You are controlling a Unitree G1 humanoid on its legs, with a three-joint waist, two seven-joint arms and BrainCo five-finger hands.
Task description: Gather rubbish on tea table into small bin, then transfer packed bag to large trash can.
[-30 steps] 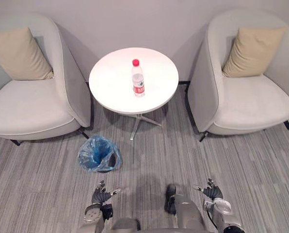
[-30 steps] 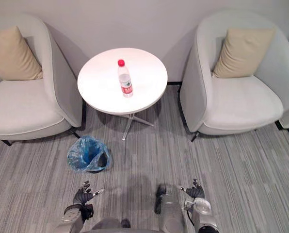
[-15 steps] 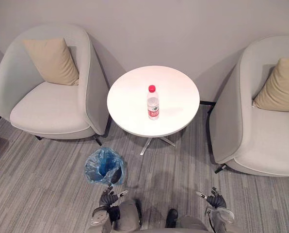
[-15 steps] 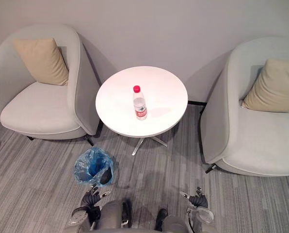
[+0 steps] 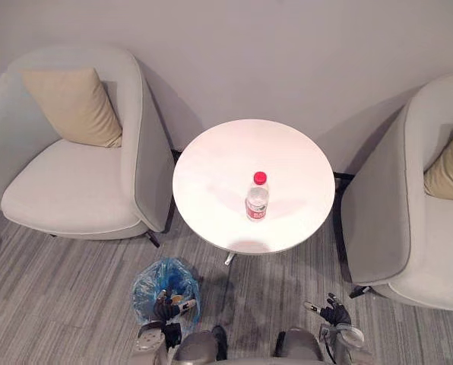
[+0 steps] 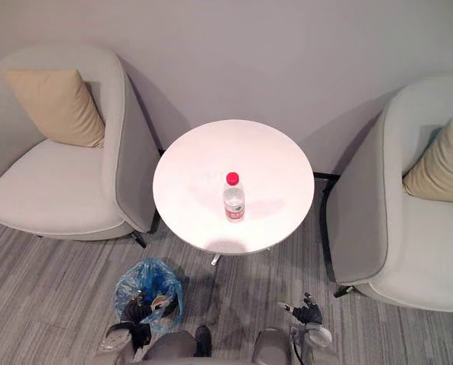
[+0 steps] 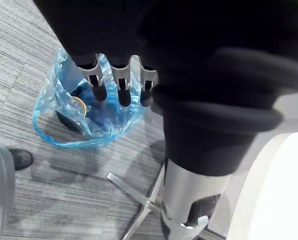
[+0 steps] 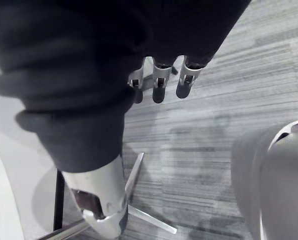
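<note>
- First, noted a pale armchair (image 5: 67,182) at far left, with a tan cushion (image 5: 71,106) leaning on its back.
- Next, found the small bin (image 5: 150,277) on the carpet (image 5: 59,289), near the table's foot, lined with a blue bag (image 7: 54,100) open at the top. Glimpsed something small and pale inside it from the left wrist view, but could not name it.
- Saw the left hand (image 5: 166,308) hanging low, just beside the bin's near rim, fingers (image 7: 98,85) loosely straight and holding nothing.
- Found the round white table (image 5: 219,167) in the middle, bearing one clear bottle (image 5: 257,199) with a red cap, upright, near the middle of the top, a little towards the near edge.
- Spotted the right hand (image 5: 333,313) low as well, well apart from the bottle, relaxed, spread and empty.
- Passed a second armchair (image 5: 424,243) at far right, with a cushion of its own.
- Judged the gathering step as the one in hand, with the bottle untouched on the table and the bag not yet tied.
- Reckoned that the next move called for raising a hand, probably the right. Would then reach over the table's near edge, close round the bottle's body below the cap, and carry it left and down to the bin's open mouth.
</note>
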